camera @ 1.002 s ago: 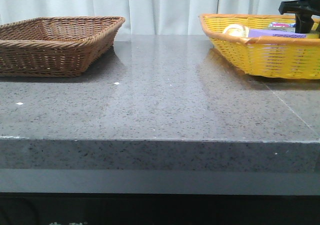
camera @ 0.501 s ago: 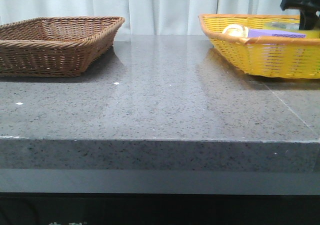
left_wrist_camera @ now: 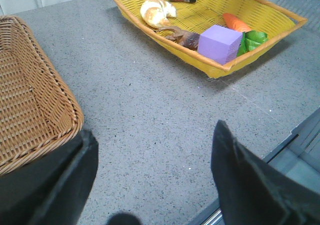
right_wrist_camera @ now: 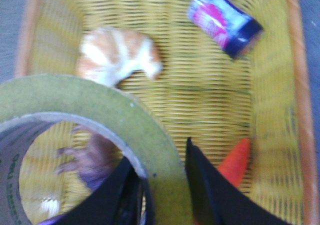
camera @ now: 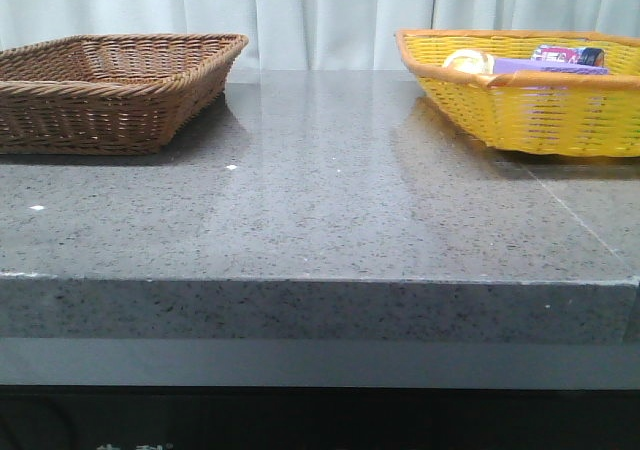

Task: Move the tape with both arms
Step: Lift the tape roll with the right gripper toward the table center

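Tape (right_wrist_camera: pixel 95 110) pinched in right tool (right_wrist_camera: pixel 162 195) over yellow basket (right_wrist_camera: pixel 295 85); left tool (left_wrist_camera: pixel 150 180) spread above grey counter (left_wrist_camera: pixel 150 100).

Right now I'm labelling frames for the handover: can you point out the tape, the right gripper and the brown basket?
tape (right_wrist_camera: pixel 95 97), right wrist view: on its yellow-green outer band.
right gripper (right_wrist_camera: pixel 165 195), right wrist view: between its fingertips, which straddle the roll's wall.
brown basket (camera: pixel 110 90), front view: on its near rim.

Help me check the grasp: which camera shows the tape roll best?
The right wrist view: the tape fills the foreground, its wall pinched between the right gripper fingers above the yellow basket. The front and left wrist views show no tape at all.
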Robot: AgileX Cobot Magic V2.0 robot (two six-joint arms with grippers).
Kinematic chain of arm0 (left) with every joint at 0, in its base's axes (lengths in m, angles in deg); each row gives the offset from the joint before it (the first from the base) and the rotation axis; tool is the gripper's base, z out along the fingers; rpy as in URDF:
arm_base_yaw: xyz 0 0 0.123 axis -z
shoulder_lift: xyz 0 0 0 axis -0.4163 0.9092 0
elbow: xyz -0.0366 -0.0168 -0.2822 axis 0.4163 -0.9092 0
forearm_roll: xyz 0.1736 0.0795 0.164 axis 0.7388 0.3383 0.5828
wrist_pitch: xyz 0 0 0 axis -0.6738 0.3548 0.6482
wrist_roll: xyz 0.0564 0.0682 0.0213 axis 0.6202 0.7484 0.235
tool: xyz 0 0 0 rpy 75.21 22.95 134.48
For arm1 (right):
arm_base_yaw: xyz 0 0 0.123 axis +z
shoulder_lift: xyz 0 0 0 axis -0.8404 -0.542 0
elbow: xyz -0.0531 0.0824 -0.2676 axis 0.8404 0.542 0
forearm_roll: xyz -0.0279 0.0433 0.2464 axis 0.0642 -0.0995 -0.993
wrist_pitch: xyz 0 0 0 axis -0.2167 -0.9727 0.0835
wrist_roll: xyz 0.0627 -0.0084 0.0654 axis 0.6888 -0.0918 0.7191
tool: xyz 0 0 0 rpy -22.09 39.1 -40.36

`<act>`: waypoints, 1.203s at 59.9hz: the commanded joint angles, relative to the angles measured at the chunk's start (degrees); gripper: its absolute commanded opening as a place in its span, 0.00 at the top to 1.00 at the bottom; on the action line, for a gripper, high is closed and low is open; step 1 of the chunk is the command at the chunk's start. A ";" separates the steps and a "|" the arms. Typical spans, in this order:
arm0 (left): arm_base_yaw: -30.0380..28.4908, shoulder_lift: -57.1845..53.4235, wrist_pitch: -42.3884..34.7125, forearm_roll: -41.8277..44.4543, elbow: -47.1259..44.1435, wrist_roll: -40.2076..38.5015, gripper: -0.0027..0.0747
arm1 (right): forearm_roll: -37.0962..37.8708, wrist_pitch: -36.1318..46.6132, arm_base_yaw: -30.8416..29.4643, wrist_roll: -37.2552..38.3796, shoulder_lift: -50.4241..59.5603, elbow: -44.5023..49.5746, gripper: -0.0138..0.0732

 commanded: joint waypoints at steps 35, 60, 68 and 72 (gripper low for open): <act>0.45 -0.02 -4.78 -0.80 2.12 -0.04 0.35 | -0.63 12.99 28.53 -3.98 9.70 15.96 0.73; 0.45 -0.02 -4.78 -0.80 2.12 -0.04 0.35 | 2.67 19.45 31.93 -8.82 3.73 20.43 0.73; 0.45 -0.02 -4.78 -0.80 2.12 -0.04 0.35 | 5.68 20.61 32.18 -8.88 0.85 20.43 0.73; 0.45 -0.02 -4.78 -0.80 2.12 -0.04 0.35 | 6.79 21.07 32.18 -8.88 -0.23 20.43 0.73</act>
